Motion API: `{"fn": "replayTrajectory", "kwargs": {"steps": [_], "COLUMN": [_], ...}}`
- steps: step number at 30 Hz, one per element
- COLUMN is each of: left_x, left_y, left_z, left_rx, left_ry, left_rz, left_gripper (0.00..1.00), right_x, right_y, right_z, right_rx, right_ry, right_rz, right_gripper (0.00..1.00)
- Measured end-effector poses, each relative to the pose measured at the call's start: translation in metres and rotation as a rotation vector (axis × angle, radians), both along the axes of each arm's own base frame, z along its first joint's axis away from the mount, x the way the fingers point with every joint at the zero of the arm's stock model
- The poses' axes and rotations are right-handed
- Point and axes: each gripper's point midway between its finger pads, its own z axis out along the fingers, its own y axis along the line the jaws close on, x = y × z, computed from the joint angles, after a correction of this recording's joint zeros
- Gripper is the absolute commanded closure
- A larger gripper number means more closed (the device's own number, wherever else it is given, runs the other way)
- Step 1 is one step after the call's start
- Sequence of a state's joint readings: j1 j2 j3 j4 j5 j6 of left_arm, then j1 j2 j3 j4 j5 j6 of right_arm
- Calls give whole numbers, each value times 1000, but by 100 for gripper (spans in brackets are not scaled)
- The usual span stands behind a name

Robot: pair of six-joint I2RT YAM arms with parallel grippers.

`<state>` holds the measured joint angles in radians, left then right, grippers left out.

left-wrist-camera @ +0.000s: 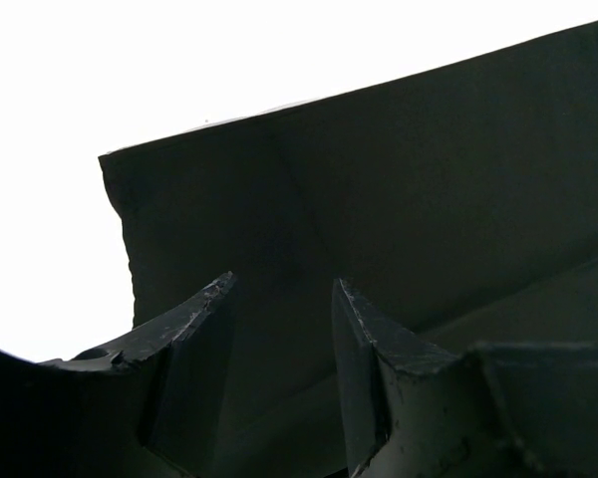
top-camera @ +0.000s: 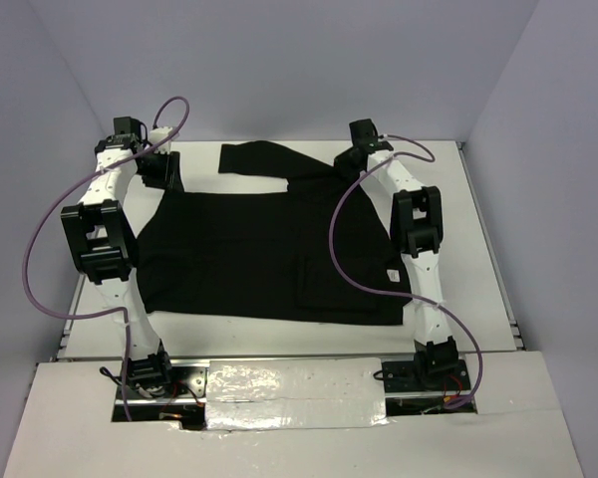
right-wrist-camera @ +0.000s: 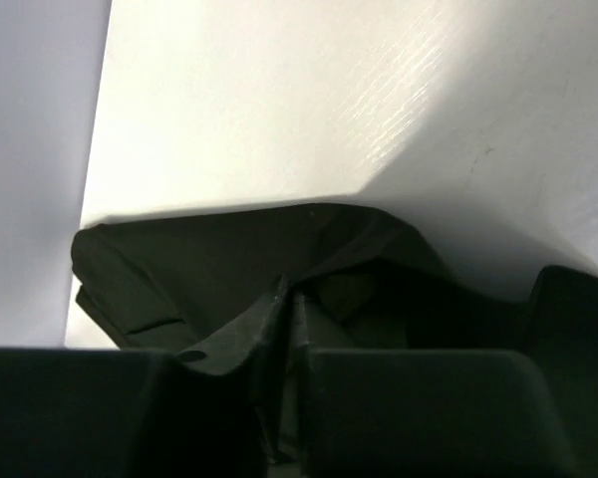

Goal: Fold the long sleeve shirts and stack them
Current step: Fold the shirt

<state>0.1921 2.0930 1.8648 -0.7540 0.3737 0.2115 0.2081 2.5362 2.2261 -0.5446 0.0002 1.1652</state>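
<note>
Pinching black shirt (top-camera: pixel 269 249) at its far right shoulder: right gripper (right-wrist-camera: pixel 291 291) clenched on bunched fabric.
Left gripper (left-wrist-camera: pixel 282 283) jaws spread apart over the far left corner, grasping nothing.

The white tag (top-camera: pixel 390 276) on the shirt (top-camera: pixel 259 249) seems too small to read.

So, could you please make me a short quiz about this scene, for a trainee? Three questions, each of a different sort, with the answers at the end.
1. True or false: the left pincer stands open, with the shirt in front of it.
2. Which one is closed on bunched black cloth? A the left pincer; B the right pincer; C neither.
3. Fill in: the small white tag sits on the shirt's ___ side.

Key: 1 true; 2 B; 3 right.
</note>
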Motion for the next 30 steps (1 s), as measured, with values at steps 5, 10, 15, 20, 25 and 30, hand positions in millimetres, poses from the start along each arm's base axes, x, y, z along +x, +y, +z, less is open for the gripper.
{"fn": "replayTrajectory", "kwargs": {"steps": [5,10,15,20,25,30], "left_x": [0,3,44,76,90,137], "left_y": [-2,-8,-26,-79,-122,-111], "left_z": [1,6,17,1,-41,-60], "left_rx": [-5,-9,142,379,545,607], "left_ry": [-6,-30,-161,-318,-359,-389], "left_rz": [-14,-46,-150,-387,-587,-544], "left_gripper": [46,43,32,23,21,14], "right_x": [1,-4,-17,-35,-49,-49], "right_y": [2,7,19,37,46,51], "right_z": [-6,-18,-12,1,16,22], "right_rx": [7,14,11,3,1,11], "right_ry": [-7,-25,-53,-90,-113,-139], "right_rz": [6,64,163,268,331,367], "right_gripper": [100,100,100,100,100,100]}}
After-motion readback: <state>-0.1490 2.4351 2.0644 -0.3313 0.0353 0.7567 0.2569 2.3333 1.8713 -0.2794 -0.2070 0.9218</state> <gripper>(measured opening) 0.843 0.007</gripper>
